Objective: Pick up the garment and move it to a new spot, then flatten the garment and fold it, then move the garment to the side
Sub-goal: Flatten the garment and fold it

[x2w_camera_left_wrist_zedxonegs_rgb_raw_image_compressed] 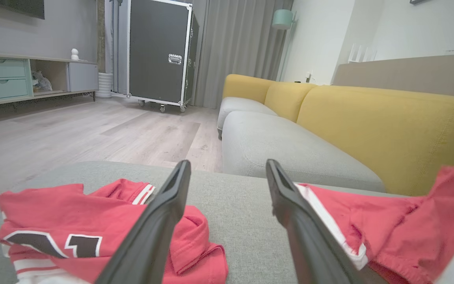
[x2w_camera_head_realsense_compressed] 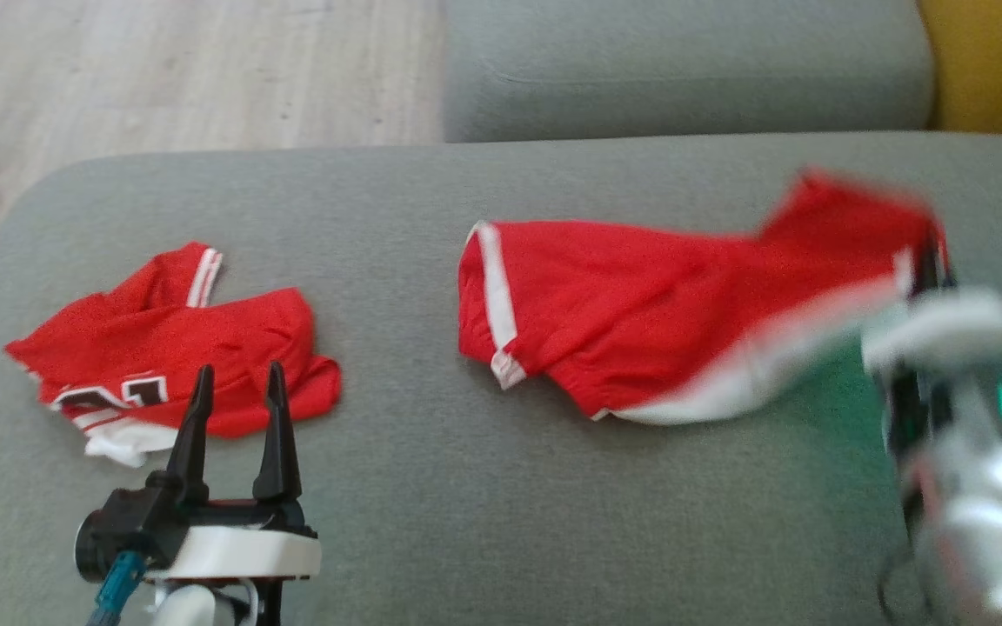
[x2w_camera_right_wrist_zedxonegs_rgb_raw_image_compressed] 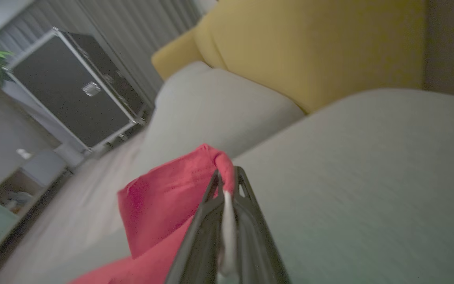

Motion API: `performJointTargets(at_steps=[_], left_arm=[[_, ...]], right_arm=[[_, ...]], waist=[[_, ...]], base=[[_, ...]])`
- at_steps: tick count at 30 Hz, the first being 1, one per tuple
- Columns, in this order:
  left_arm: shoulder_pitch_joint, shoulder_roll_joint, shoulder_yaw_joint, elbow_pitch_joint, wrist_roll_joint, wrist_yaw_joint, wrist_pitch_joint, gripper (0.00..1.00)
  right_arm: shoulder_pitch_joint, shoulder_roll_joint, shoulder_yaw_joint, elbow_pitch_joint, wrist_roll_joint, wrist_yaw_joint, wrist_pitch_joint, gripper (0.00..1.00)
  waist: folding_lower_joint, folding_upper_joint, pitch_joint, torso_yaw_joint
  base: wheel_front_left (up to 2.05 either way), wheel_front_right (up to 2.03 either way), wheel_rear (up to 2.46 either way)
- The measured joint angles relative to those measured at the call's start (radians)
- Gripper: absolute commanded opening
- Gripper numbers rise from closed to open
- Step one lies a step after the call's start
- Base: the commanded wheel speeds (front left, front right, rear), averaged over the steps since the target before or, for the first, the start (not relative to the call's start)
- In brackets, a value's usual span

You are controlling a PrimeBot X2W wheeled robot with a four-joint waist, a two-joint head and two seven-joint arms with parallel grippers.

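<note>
The garment (x2w_camera_head_realsense_compressed: 640,313), red with white trim, lies stretched across the grey seat cushion (x2w_camera_head_realsense_compressed: 466,504). Its right end is lifted off the cushion. My right gripper (x2w_camera_head_realsense_compressed: 931,252), blurred, is shut on that raised end. In the right wrist view the red cloth (x2w_camera_right_wrist_zedxonegs_rgb_raw_image_compressed: 164,201) and its white hem are pinched between the closed fingers of the right gripper (x2w_camera_right_wrist_zedxonegs_rgb_raw_image_compressed: 227,177). My left gripper (x2w_camera_head_realsense_compressed: 238,382) stands open at the lower left with nothing between its fingers. In the left wrist view the left gripper (x2w_camera_left_wrist_zedxonegs_rgb_raw_image_compressed: 227,169) points across the cushion, and the garment (x2w_camera_left_wrist_zedxonegs_rgb_raw_image_compressed: 388,221) lies to its right.
A second red garment (x2w_camera_head_realsense_compressed: 170,348) with a black and white number lies crumpled just beyond my left fingertips. Another grey cushion (x2w_camera_head_realsense_compressed: 684,69) sits behind, the yellow backrest (x2w_camera_head_realsense_compressed: 988,61) at the far right, wooden floor (x2w_camera_head_realsense_compressed: 162,69) at the far left. A black case (x2w_camera_left_wrist_zedxonegs_rgb_raw_image_compressed: 160,51) stands across the room.
</note>
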Motion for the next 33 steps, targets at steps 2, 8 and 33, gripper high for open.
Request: performJointTargets(at_steps=[2, 8, 33], left_arm=[[-0.001, -0.001, -0.002, -0.002, 0.001, -0.001, 0.000, 1.00], [-0.015, -0.002, -0.001, -0.001, 0.010, -0.001, 0.000, 1.00], [-0.016, -0.004, -0.016, -0.001, 0.018, -0.017, 0.000, 1.00]], right_arm=[[0.053, -0.010, -0.083, 0.070, -0.065, 0.000, 0.000, 1.00], [0.065, 0.010, -0.188, -0.020, -0.258, 0.000, 0.000, 1.00], [0.483, 0.056, 0.515, -0.739, -0.364, 0.000, 0.000, 1.00]], waist=[[0.0000, 0.0000, 0.011, -0.015], [0.0001, 0.0000, 0.027, -0.056], [-0.0001, 0.0000, 0.006, -0.029]], base=[[0.00, 0.00, 0.00], [0.00, 0.00, 0.00], [0.00, 0.00, 0.00]])
